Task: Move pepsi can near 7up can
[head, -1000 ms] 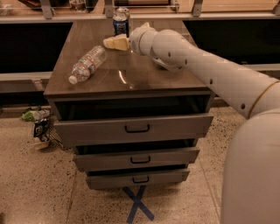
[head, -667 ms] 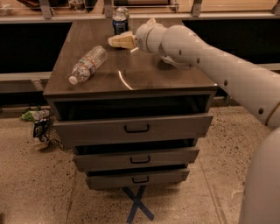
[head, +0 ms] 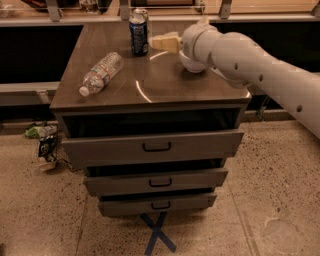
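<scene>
The pepsi can, dark blue with a silver top, stands upright at the back of the cabinet top. A pale can, the 7up can, stands right behind it and is mostly hidden by it. My gripper, cream-coloured at the end of the white arm, points left and sits just right of the pepsi can at about its lower half. It holds nothing that I can see.
A clear plastic bottle lies on its side on the left of the cabinet top. The top drawer below is pulled out a little. Litter lies on the floor at left; a blue tape cross is in front.
The gripper has shifted from in front of the pepsi can to its right side. The cans and the bottle have not moved on the cabinet.
</scene>
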